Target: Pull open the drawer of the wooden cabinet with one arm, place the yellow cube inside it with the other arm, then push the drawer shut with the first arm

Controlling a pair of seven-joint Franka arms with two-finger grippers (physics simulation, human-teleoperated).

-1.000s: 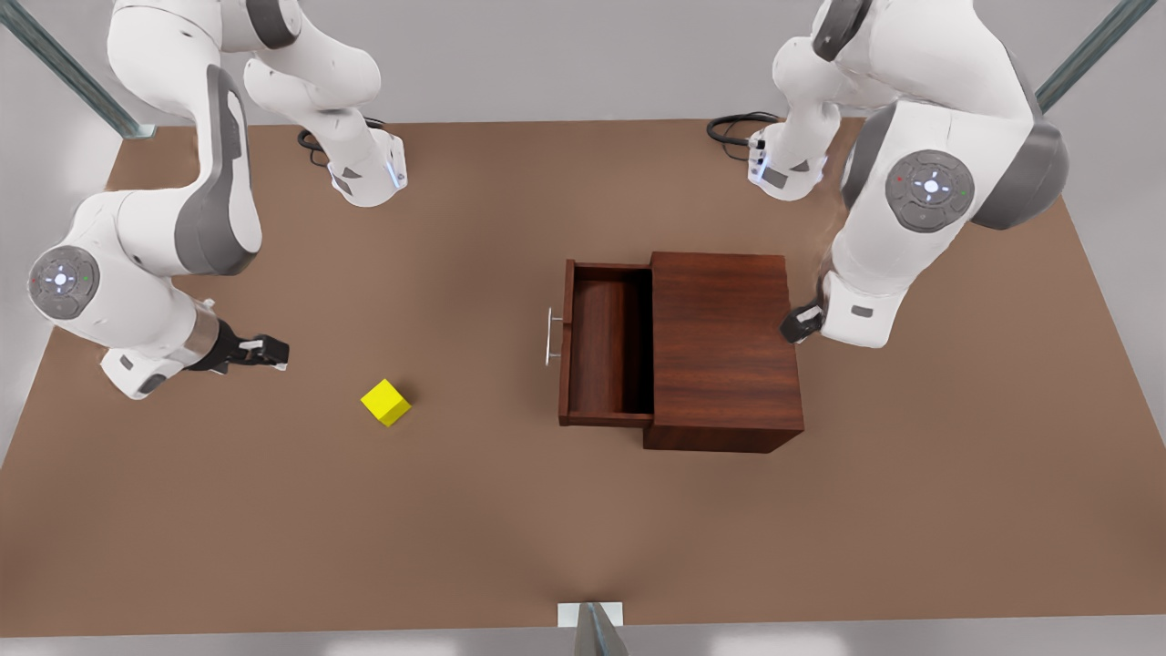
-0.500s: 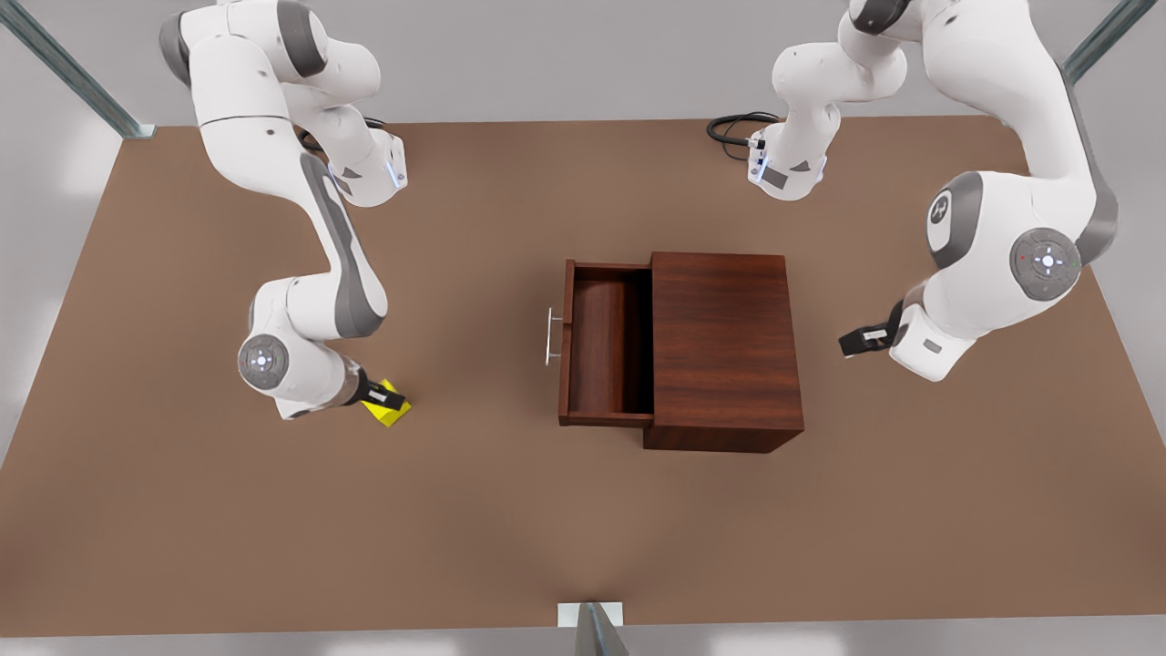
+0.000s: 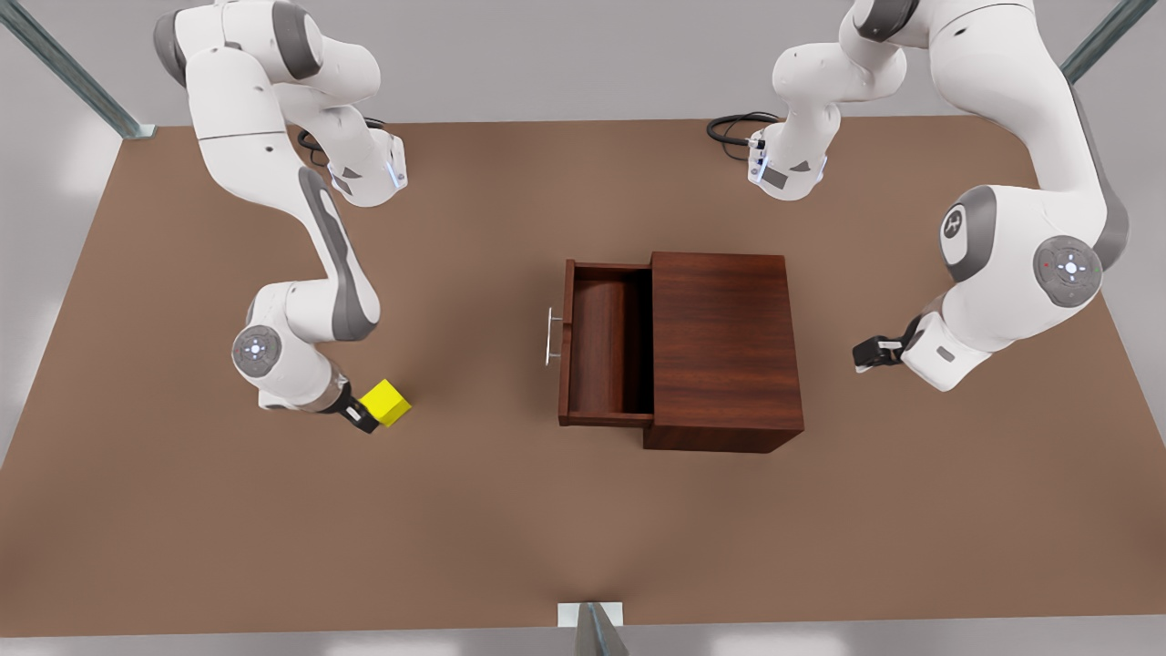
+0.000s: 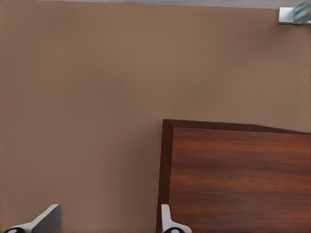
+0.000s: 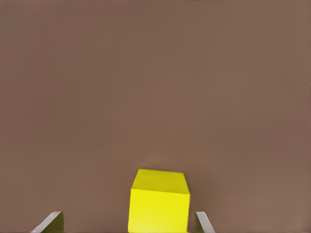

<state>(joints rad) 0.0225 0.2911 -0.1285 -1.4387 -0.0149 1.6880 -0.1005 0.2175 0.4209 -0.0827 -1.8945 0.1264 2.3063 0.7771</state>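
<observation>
The yellow cube [image 3: 386, 402] sat on the tabletop [image 3: 510, 528], well off at about 9 o'clock from the drawer [image 3: 608, 346], and it hadn't budged over the last second. What changed was the right tool [image 3: 363, 417]: a second back it was hanging off to the cube's 9 o'clock, then it swept in, and now it was over the cube. Wrist cam had its fingers [image 5: 203, 224] spread apart either side of the cube, not clamped yet. The drawer was already pulled out of the wooden cabinet [image 3: 724, 351]. Meanwhile the left tool [image 3: 874, 353], fingers apart too, had backed away to the cabinet's 3 o'clock and waited. So I'd say the grab was next.
</observation>
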